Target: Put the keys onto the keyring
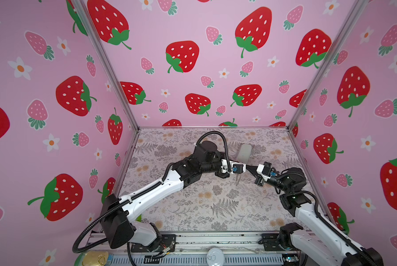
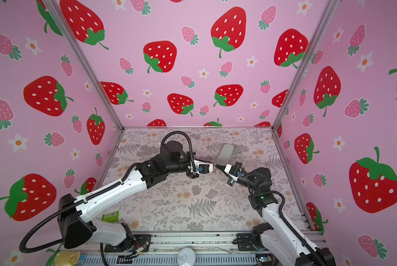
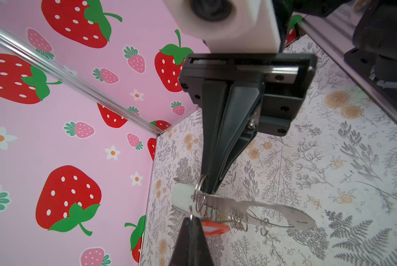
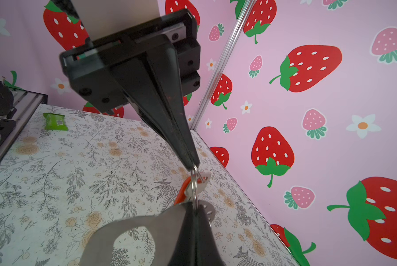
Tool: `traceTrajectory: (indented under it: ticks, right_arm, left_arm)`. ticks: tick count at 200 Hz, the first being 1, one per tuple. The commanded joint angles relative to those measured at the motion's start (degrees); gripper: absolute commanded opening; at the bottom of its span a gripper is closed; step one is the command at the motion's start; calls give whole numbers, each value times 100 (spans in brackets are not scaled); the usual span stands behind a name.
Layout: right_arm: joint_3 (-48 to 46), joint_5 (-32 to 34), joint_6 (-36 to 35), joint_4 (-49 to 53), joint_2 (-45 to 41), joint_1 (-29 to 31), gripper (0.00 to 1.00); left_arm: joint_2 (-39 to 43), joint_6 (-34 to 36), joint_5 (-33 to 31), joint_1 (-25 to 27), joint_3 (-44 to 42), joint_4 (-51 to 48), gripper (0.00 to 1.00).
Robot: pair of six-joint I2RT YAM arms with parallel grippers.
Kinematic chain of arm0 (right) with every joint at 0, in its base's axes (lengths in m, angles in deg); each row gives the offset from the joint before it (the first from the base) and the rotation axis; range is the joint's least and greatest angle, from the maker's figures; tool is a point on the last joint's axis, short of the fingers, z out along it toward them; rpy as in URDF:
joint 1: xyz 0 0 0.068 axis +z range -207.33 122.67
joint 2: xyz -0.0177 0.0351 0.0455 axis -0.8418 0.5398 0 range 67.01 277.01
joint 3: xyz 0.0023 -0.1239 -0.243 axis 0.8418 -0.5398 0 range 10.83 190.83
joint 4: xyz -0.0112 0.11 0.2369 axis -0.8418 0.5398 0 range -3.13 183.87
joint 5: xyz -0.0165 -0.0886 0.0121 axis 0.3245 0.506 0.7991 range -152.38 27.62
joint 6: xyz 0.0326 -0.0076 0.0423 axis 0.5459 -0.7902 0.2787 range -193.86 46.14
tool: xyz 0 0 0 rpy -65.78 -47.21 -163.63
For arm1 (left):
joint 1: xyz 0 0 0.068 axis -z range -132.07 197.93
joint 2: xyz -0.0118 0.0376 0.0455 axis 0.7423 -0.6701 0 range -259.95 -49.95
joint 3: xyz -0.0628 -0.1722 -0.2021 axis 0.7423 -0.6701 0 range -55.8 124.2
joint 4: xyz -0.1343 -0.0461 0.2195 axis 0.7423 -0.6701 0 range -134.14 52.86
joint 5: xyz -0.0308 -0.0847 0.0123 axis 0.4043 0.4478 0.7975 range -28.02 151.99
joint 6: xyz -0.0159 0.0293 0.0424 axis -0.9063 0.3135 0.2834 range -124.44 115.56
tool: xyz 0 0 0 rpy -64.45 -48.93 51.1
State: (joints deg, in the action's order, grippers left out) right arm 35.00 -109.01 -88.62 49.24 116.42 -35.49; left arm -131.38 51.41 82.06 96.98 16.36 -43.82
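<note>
Left fingers (image 3: 218,149) fully closed on keyring (image 3: 292,215); right fingers (image 4: 167,124) fully closed on keys (image 4: 181,192).

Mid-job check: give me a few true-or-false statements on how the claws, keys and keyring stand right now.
1. The left claw and the right claw are both shut. True.
2. The keyring lies flat on the table. False: it is held up in the air at the claw tips.
3. The red tag of the keys sits close by both claw tips. True.
4. The pale green case is gripped by the left claw. False: it lies on the table, in no claw.
</note>
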Motion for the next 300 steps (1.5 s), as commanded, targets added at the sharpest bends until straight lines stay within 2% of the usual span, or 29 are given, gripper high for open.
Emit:
traceTrajectory:
  ticks: [1, 221, 300]
  right_arm:
    - [55, 38, 32, -65, -111, -3, 1]
    - [41, 583, 51, 106, -168, -5, 0]
    - [71, 471, 9, 74, -128, -3, 0]
  left_arm:
    - [119, 168, 67, 56, 74, 97, 0]
    - [182, 347, -80, 236, 130, -90, 0]
    - [70, 282, -227, 214, 184, -52, 0]
